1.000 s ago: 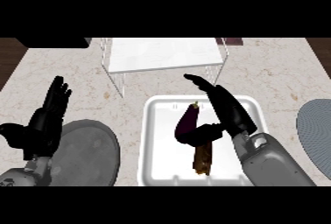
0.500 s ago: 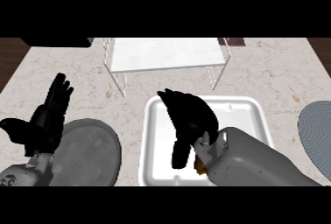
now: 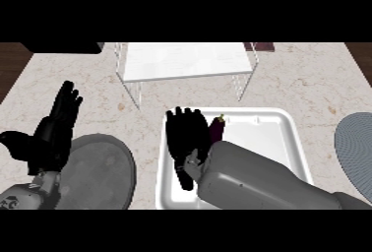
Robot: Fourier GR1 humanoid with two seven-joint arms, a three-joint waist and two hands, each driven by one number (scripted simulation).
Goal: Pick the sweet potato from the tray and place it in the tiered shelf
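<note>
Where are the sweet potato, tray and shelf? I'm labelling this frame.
sweet potato [image 3: 216, 130]: head view, hidden under the right hand.
tray [image 3: 270, 132]: head view, bare floor right of the hand.
shelf [image 3: 187, 60]: head view, white top panel.

Right hand [image 3: 187, 135] flat over tray [image 3: 280, 129], covering sweet potato [image 3: 217, 129] (eggplant tip visible); left hand [image 3: 51, 129] resting open.

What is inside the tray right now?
Inside the tray the right hand reaches down over the left part. Beside it, the dark eggplant's tip shows. The rest is hidden by the hand and forearm, so whether the fingers grip the sweet potato cannot be seen.
</note>
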